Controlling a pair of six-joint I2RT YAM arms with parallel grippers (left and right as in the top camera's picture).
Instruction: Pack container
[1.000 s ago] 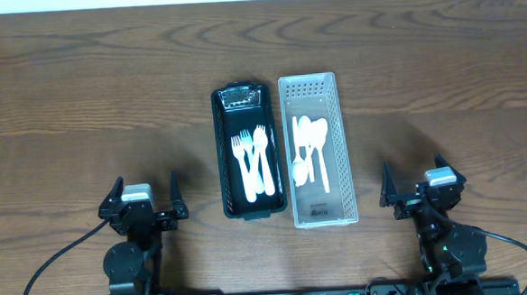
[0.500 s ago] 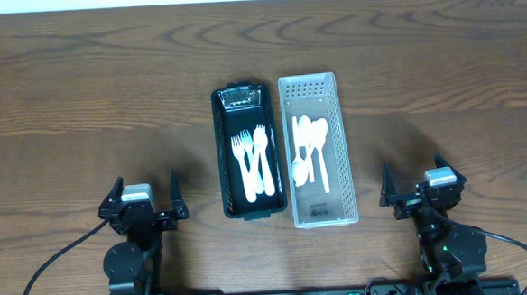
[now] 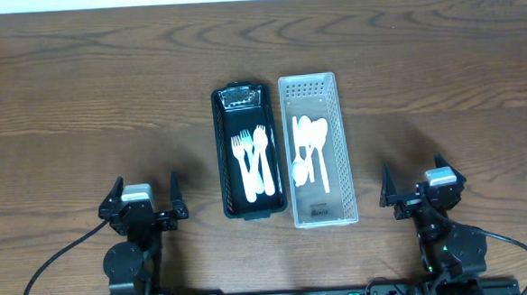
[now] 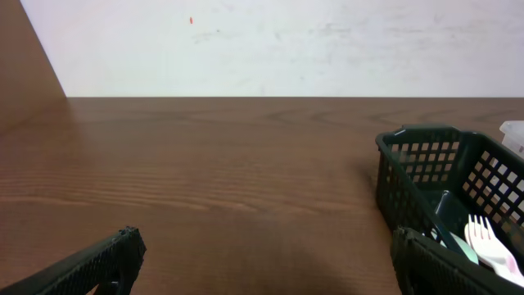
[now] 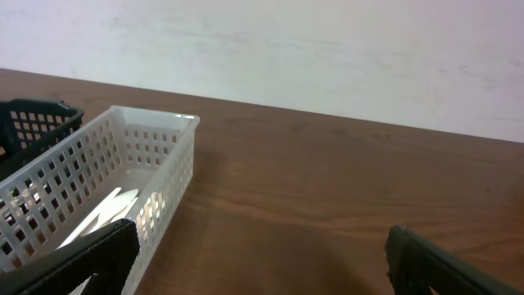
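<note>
A black slotted basket (image 3: 220, 150) stands at the table's middle and holds three white plastic forks (image 3: 253, 162). A white slotted basket (image 3: 344, 175) stands right beside it and holds white plastic spoons (image 3: 309, 145). My left gripper (image 3: 145, 193) is open and empty near the front edge, left of the black basket (image 4: 426, 164); fork tips (image 4: 487, 238) show in the left wrist view. My right gripper (image 3: 412, 180) is open and empty near the front edge, right of the white basket (image 5: 123, 156).
Both arm bases sit at the table's front edge with cables (image 3: 44, 276) trailing. A pale wall (image 4: 270, 41) rises behind the table's far edge.
</note>
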